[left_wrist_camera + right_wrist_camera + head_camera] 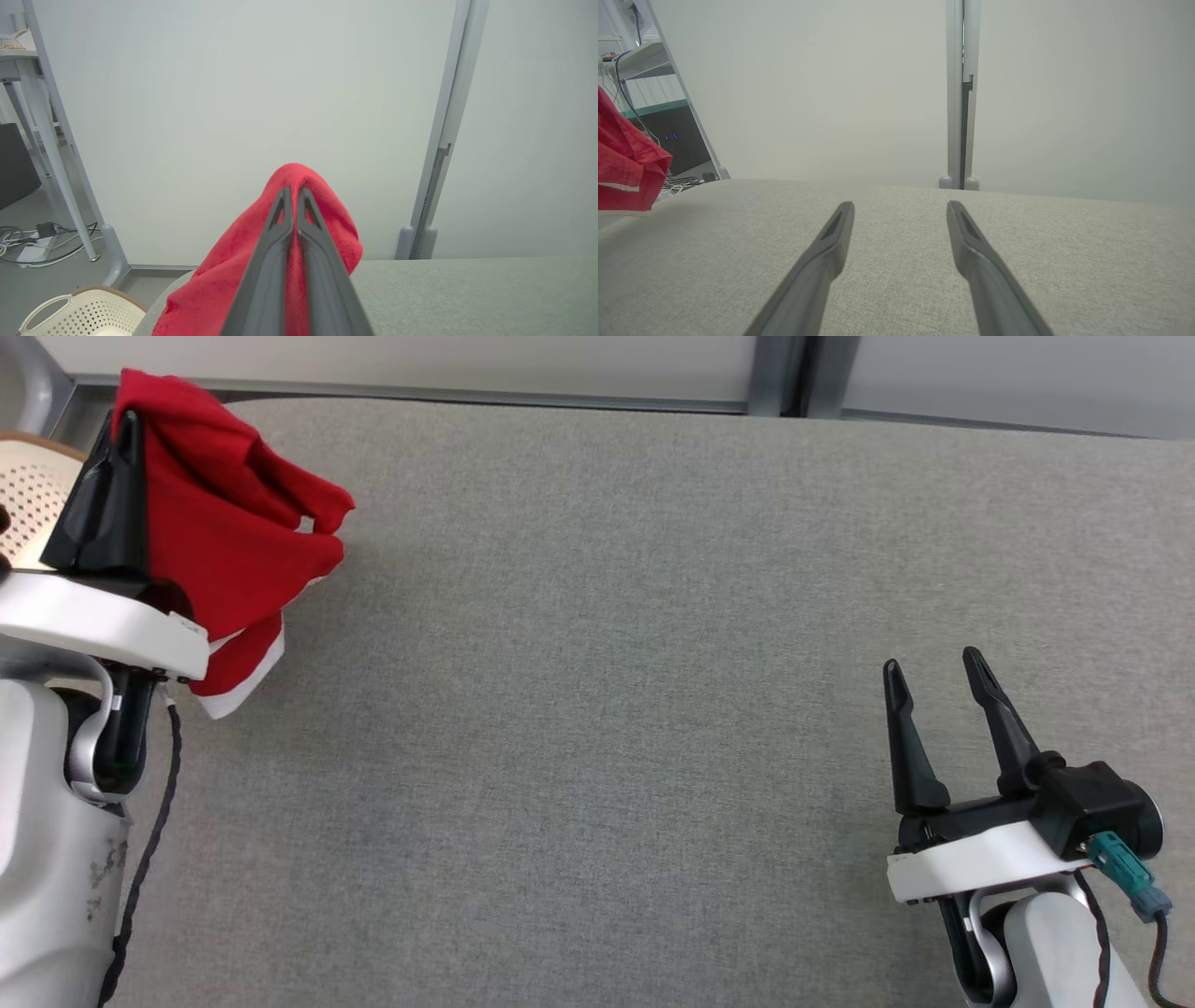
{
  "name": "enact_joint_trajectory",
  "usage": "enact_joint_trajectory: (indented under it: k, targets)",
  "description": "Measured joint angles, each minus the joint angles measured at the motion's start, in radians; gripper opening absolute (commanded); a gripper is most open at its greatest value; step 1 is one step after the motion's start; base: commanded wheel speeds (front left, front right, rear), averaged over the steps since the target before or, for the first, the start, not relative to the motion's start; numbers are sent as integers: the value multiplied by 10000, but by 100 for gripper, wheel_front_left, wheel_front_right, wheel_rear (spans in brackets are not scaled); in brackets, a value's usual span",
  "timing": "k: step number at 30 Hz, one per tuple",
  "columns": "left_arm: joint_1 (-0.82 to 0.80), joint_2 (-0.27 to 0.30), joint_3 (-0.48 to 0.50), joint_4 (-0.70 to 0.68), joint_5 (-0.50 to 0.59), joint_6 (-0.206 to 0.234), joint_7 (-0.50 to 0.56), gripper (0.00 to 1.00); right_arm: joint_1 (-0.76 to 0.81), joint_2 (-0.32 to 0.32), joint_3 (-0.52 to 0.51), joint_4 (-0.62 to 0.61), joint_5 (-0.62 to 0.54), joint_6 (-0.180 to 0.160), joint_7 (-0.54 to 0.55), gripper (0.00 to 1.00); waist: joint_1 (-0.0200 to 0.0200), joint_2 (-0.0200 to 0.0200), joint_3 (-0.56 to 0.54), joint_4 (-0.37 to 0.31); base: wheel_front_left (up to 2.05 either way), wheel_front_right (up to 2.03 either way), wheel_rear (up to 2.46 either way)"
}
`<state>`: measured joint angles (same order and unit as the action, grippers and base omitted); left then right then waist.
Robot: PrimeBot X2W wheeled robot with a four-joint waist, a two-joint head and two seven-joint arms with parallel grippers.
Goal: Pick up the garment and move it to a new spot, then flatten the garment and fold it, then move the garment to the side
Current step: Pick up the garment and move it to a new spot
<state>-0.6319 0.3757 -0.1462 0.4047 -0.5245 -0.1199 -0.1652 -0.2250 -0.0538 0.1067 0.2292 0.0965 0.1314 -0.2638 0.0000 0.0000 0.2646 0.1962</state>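
Garment (233, 523) in left claw (294, 193) (white hem (245, 686))

This looks like a robotics lab or test bay, not a home. A wide work table (597, 709) is covered in plain grey fabric. Directly behind the table stand bare white partition panels (257, 116) joined by grey metal posts (962, 93). Off the table's left end, loose cables (28, 238) lie on a grey floor. A cream perforated basket (88, 312) sits low beside that corner. Beyond that end, a dark cabinet (677, 140) with small blue lights stands under a cluttered shelf (644, 58).
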Motion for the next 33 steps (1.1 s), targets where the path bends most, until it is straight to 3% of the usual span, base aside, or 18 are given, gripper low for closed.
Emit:
enact_joint_trajectory:
  k: [8,13,22,33]
  targets:
    - [687,-286,-309,-3033,-318,686,1542,0,91,36,-31,-104,364,0,0,100,0,0,-479,-780,0,0,0]
    - [901,-709,-715,-4080,-418,1001,2127,0,-28,36,-52,-230,533,0,0,100,0,0,-406,-1360,0,0,0]
    - [848,-1175,-1513,-4102,-125,1208,2366,0,-179,36,-23,-387,805,0,0,100,0,0,43,-2405,0,0,0]
    - [-96,-2499,-2475,-3229,132,1227,1983,0,-383,36,-100,-552,959,0,0,100,0,0,685,-3412,0,0,0]
